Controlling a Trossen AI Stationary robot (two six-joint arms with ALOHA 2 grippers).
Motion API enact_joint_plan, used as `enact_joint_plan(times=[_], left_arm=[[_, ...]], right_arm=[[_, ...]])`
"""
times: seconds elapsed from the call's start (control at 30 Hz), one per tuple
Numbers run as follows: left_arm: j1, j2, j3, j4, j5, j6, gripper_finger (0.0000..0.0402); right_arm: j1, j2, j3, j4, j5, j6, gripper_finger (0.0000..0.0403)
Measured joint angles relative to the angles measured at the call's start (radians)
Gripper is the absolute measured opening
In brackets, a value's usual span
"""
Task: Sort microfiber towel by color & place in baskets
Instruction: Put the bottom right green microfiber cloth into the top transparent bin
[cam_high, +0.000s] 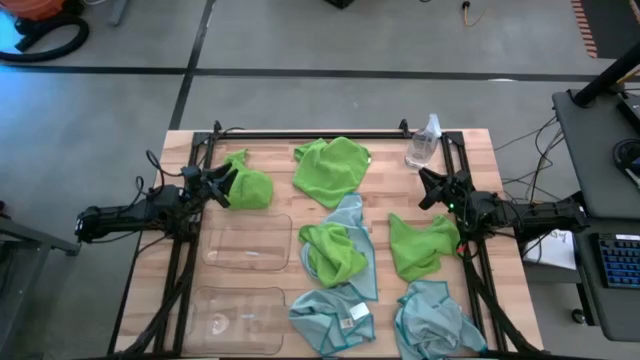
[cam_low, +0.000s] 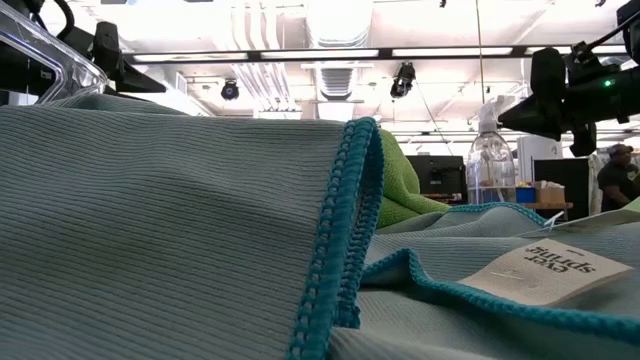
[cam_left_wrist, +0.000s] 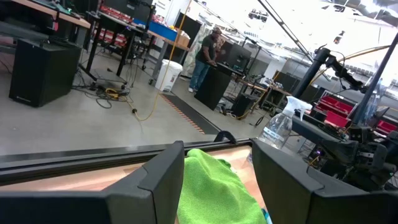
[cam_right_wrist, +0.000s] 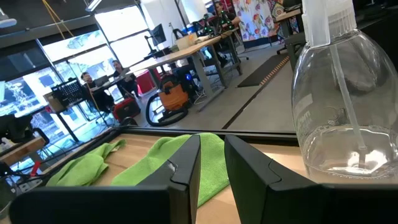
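Two clear baskets sit empty on L side of table (cam_high: 180, 150): near basket (cam_high: 240, 318) at front edge, far basket (cam_high: 248, 243) just behind it. Front row: teal towel w/ white tag (cam_high: 330, 315) centre, second teal towel (cam_high: 432, 322) to R, both crumpled on the wood. Mid row: crumpled green towel (cam_high: 333, 253) lying on a third teal towel (cam_high: 352, 215); another green towel (cam_high: 420, 245) to R, near R arm. Back row: spread green towel (cam_high: 332, 168) centre, bunched green towel (cam_high: 248, 186) back-L, spray bottle (cam_high: 424, 141) back-R corner. Left gripper (cam_high: 222, 182) hovers at bunched towel's edge, fingers (cam_left_wrist: 161, 180) part open, nothing between them. Right gripper (cam_high: 430, 187) sits above table just in front of bottle, fingers (cam_right_wrist: 186, 165) near-closed w/ narrow gap, holding nothing. No towel in either basket yet
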Motion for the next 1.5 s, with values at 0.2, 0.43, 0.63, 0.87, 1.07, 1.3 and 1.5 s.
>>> enact_joint_plan(times=[0.2, 0.43, 0.63, 0.87, 1.07, 1.3, 1.5], left_arm=[[0.0, 0.0, 0.0, 0.0, 0.0, 0.0, 0.0174], [0.0, 0.0, 0.0, 0.0, 0.0, 0.0, 0.0174], [0.0, 0.0, 0.0, 0.0, -0.001, 0.0, 0.0174], [0.0, 0.0, 0.0, 0.0, -0.001, 0.003, 0.0174], [0.0, 0.0, 0.0, 0.0, 0.005, 0.017, 0.0174], [0.0, -0.003, 0.0, 0.019, -0.022, -0.015, 0.0165], [0.0, -0.003, 0.0, 0.011, 0.036, -0.05, 0.0133]], right_arm=[[0.0, 0.0, 0.0, 0.0, 0.0, 0.0, 0.0068], [0.0, 0.0, 0.0, 0.0, 0.0, 0.0, 0.0068], [0.0, 0.0, 0.0, 0.0, 0.0, 0.0, 0.0068], [0.0, 0.0, 0.0, 0.0, 0.0, 0.0, 0.0068], [0.0, 0.0, 0.0, 0.0, 0.0, 0.0, 0.0068], [0.0, 0.0, 0.0, 0.0, 0.0, 0.0, 0.0068], [0.0, 0.0, 0.0, 0.0, 0.0, 0.0, 0.0068]])
